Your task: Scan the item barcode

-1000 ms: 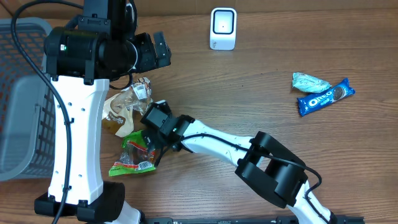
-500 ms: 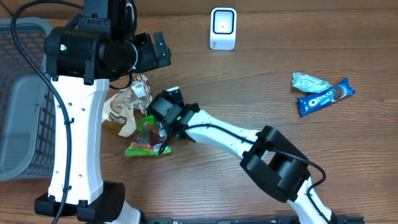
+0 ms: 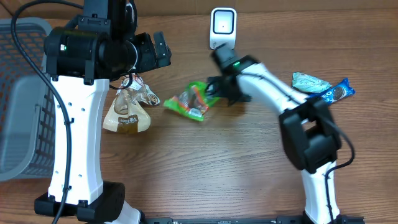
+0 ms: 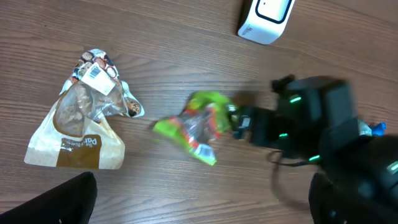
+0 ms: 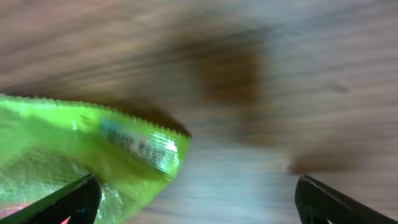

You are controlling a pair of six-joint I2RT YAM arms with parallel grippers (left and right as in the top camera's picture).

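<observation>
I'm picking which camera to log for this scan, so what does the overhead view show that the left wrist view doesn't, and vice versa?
Only overhead: the grey basket and the whole scanner. Only left wrist: the white label on the brown bag, seen clearly. Both: that bag, the green packet and the right gripper next to it.

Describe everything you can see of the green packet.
The green packet is a crinkly, shiny plastic snack bag: bright green edges, clear middle, red patches, a small silvery label. It sits slanted over the table, between the brown bag and the right pincer, near the white scanner. Its right end reaches the wide-open pincer; a grip cannot be confirmed.
</observation>
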